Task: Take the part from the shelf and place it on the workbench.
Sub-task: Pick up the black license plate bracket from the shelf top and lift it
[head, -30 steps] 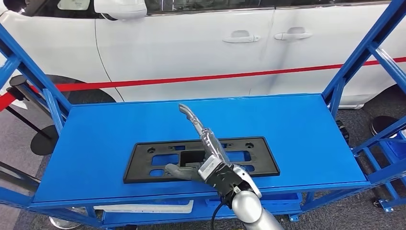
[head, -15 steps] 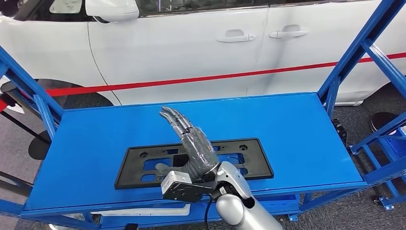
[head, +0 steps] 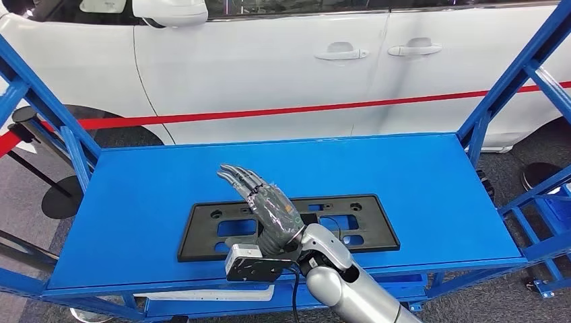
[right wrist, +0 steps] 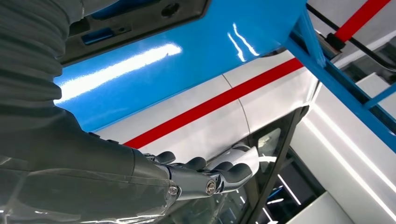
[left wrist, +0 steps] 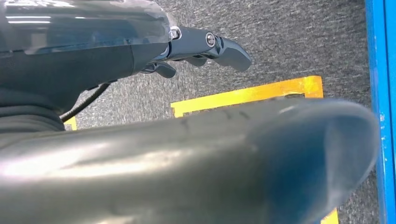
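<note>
Right hand now lower, fingers spread, empty, above the black part.

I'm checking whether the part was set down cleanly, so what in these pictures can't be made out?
- Head view: the right hand and wrist cover the middle of the black part, so contact between them cannot be told.
- Head view: the bench hides part of the lower shelf.
- Left wrist view: a blurred grey thumb blocks most of the floor; the left hand shows its wrist, palm and dark fingers.
</note>
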